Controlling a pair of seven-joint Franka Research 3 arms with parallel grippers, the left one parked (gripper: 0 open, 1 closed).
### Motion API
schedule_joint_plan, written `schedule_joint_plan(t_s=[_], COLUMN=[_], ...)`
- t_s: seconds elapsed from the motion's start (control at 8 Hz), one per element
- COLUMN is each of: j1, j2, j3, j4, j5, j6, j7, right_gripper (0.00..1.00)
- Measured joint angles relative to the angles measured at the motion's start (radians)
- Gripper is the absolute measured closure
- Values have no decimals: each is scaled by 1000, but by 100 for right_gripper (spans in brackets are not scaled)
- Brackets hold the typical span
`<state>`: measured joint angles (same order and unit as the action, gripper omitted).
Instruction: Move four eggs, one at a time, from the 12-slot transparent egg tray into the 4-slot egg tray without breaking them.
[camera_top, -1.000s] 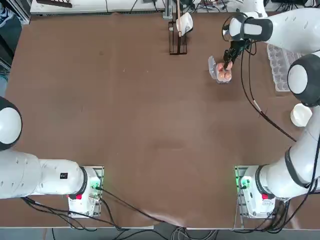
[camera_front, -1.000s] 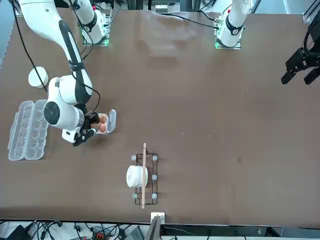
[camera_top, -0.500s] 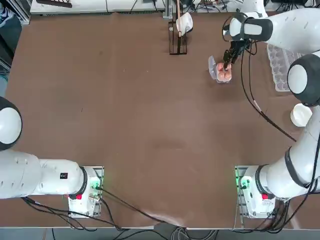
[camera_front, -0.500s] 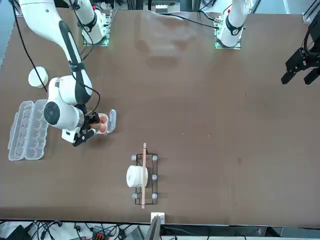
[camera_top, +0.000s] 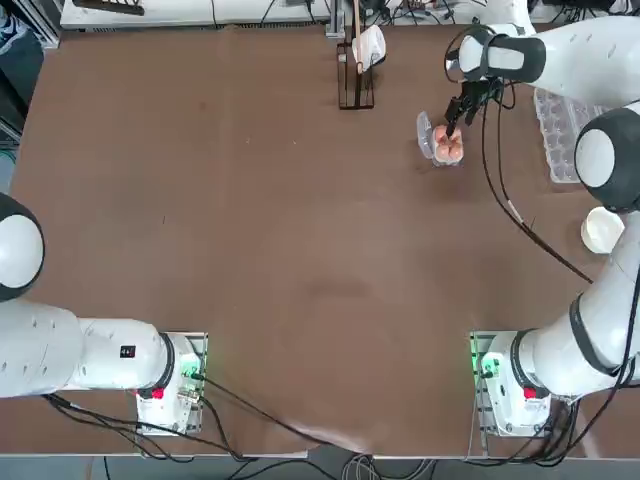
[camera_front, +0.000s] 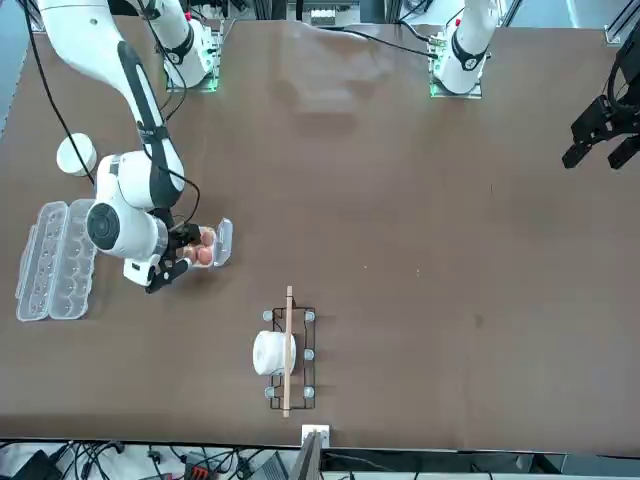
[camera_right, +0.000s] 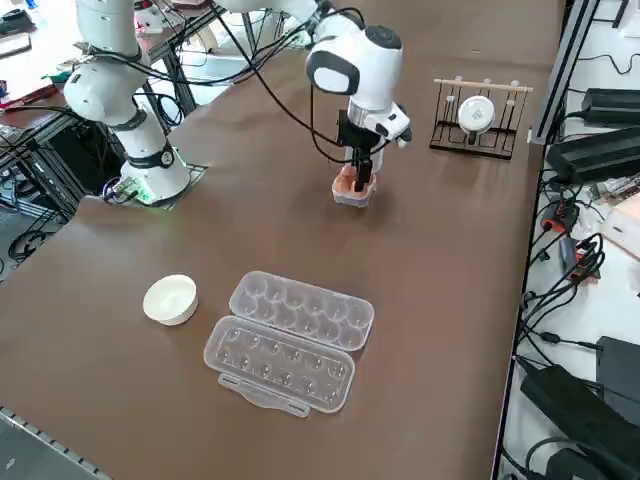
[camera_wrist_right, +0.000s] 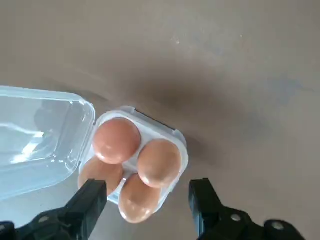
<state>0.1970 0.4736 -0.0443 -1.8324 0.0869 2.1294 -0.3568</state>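
The 4-slot egg tray (camera_wrist_right: 180, 142) sits on the brown table with its clear lid flap (camera_wrist_right: 40, 140) folded open beside it. Several orange-brown eggs (camera_wrist_right: 116, 141) fill its cups, one per cup. My right gripper (camera_wrist_right: 147, 187) hovers just above the tray, open, with nothing between its fingers (camera_wrist_right: 92, 195). From overhead the gripper (camera_top: 458, 118) is over the tray (camera_top: 447, 148) at the far right of the table. The 12-slot transparent egg tray (camera_right: 290, 340) lies open towards the table's right edge, and its cups show no eggs.
A small white bowl (camera_right: 170, 298) stands near the long tray (camera_top: 558, 135). A dark wire rack holding a white cup (camera_top: 358, 60) stands at the far edge, left of the small tray. The parked left arm stays at the near left.
My right gripper's fingers have opened and let go of an egg, which now rests in the small tray. The gripper has lifted slightly off the tray.
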Motion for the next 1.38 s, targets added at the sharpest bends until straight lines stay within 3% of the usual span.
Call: schedule_joint_plan(t_s=[0.25,0.62,1.0,1.38], j1=[0,-1,-5,-20], j2=[-54,-211,-365,-413], j3=[-1,-20,-69,-113], j4=[12,36,37,83], j5=[0,0,-7,-7], j6=[-13,-132,-229,-299], j7=[2,64,118,119], right_gripper=[0,0,0,0])
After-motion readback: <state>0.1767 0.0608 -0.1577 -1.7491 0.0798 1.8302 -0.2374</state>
